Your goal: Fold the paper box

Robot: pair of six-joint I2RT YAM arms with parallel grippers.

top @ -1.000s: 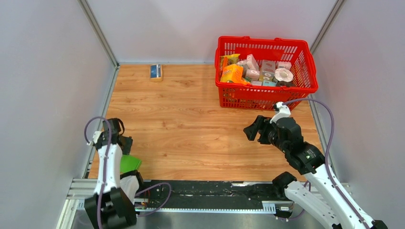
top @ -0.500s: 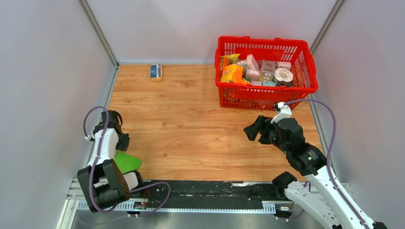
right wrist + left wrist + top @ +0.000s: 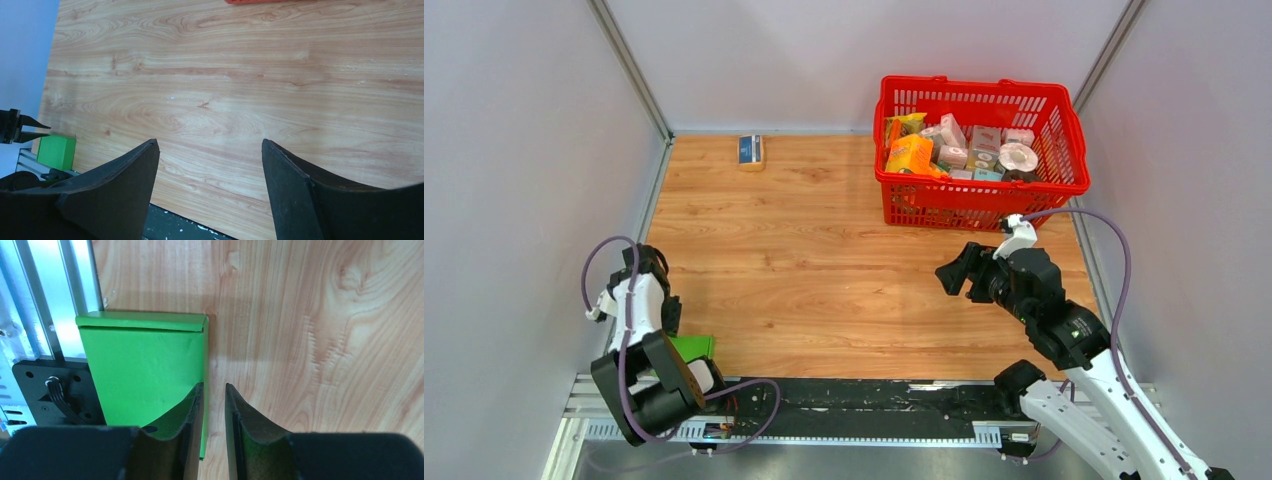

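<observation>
Since the earlier frame the left arm has drawn back toward the near-left corner, over the paper box [image 3: 145,370], which lies flat there, overlapping the near rail of the table [image 3: 824,290]. The left gripper [image 3: 212,388] has its jaws nearly together astride the box's right edge; whether they pinch it cannot be told. The right gripper [image 3: 210,142] gapes wide, holding nothing.

The left arm [image 3: 636,310] and the right arm [image 3: 1124,412] are each built of smooth white shells joined by chunky black joints, with a thin greyish-purple cable [image 3: 1118,270] looping alongside. The left gripper [image 3: 214,390] has slim, curved matte-black fingers, and the right gripper [image 3: 209,145] shows broad black wedges.
</observation>
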